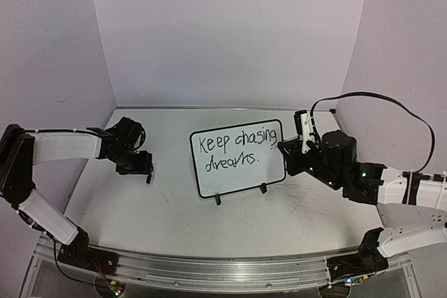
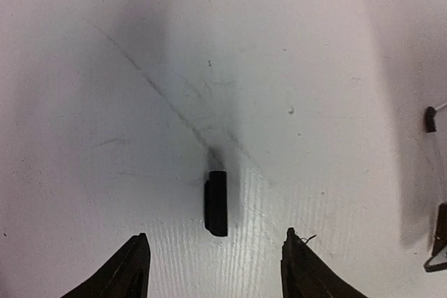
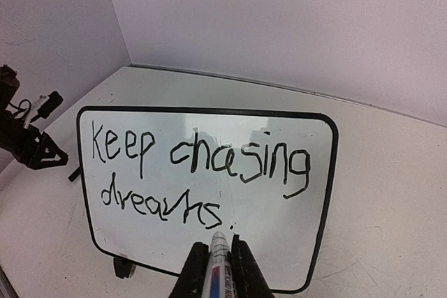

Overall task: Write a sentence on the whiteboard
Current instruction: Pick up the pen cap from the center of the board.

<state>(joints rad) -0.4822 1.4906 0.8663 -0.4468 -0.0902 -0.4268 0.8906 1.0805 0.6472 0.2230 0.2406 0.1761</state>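
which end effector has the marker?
The right end effector, shut on the marker with its tip at the whiteboard. The left end effector is open, holding nothing, above a small black cap.

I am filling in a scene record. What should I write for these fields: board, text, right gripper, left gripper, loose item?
board: whiteboard, standing on its two feet, mid table
text: sentence "Keep chasing dreams." in black, two lines
right gripper: shut on marker, whose tip is near the full stop; contact with the board unclear
left gripper: open, holding nothing, left of the whiteboard
loose item: small black cap, probably the marker's, lying on the table between the left fingers, untouched
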